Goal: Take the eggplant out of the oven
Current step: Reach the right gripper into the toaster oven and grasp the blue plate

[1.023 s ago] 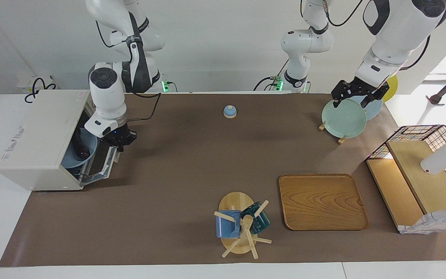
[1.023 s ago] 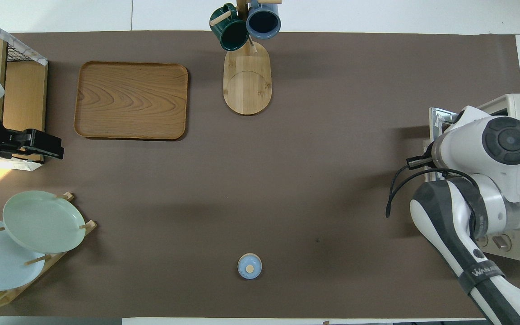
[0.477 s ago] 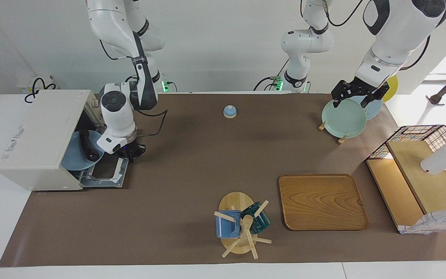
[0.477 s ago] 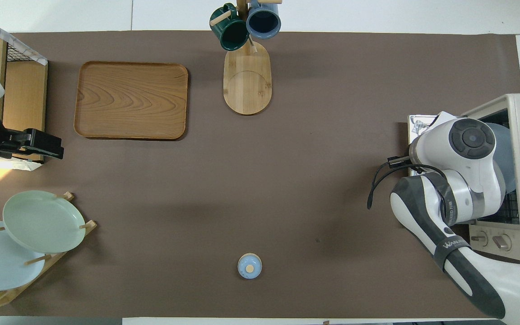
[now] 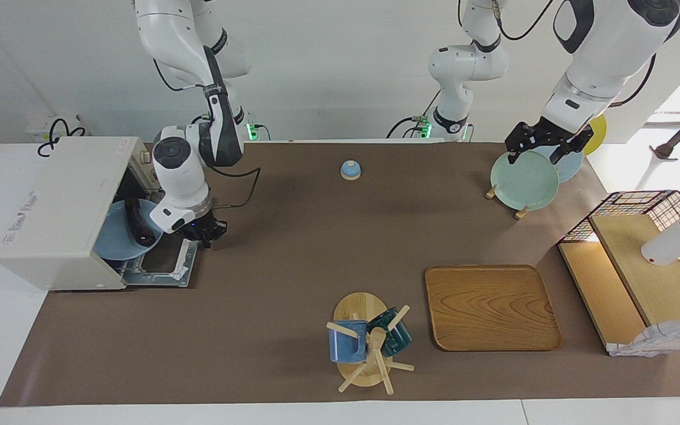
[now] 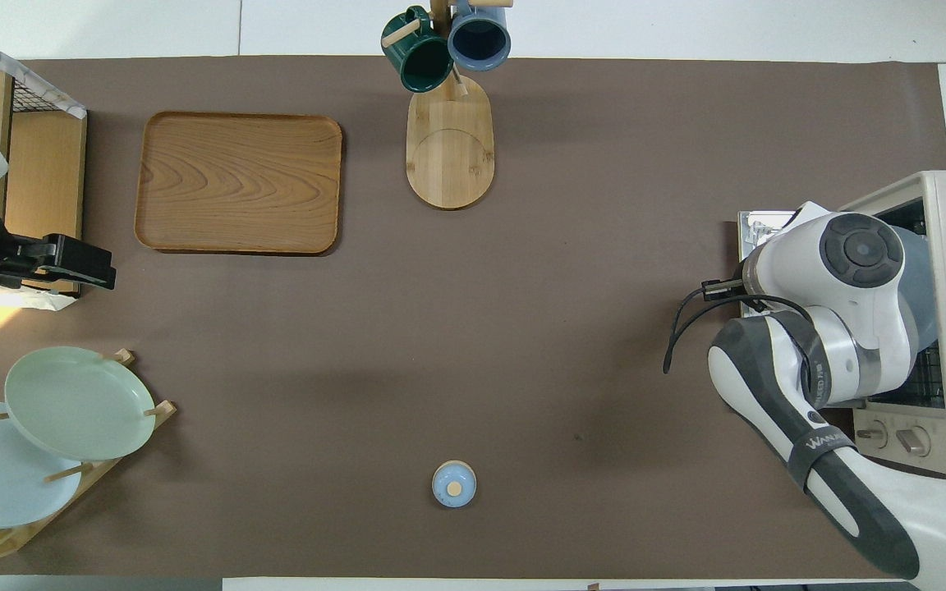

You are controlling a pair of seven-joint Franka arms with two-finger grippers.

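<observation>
Facing view: the eggplant point(image 5: 134, 221) lies on a blue plate point(image 5: 117, 239) that sticks partway out of the oven point(image 5: 59, 209) mouth, dark and glossy, its length running across the mouth. The oven door point(image 5: 163, 268) is dropped flat on the brown mat point(image 5: 293, 248), just in front of the oven. The oven itself sits at my right arm's end of the table.

My right gripper point(image 5: 205, 231) is low at the outer edge of that open door, beside the plate and apart from the eggplant. Fingertips pressed together, nothing between them that I can see. In the overhead view my right arm's wrist covers the gripper and the eggplant; only the plate's rim point(image 6: 920, 283) and the oven's knobs point(image 6: 892, 435) show around it.

Away from the oven toward the left arm's end: a small blue bell point(image 5: 350, 170) on the mat, then a mug tree point(image 5: 366, 342) with a blue and a green mug, a wooden tray point(image 5: 490, 307), and a plate rack point(image 5: 523, 180) holding a green plate. My left gripper point(image 5: 543, 141) waits over that rack, fingers spread wide, empty. A wire-sided wooden shelf point(image 5: 641, 271) stands at the table's end.
</observation>
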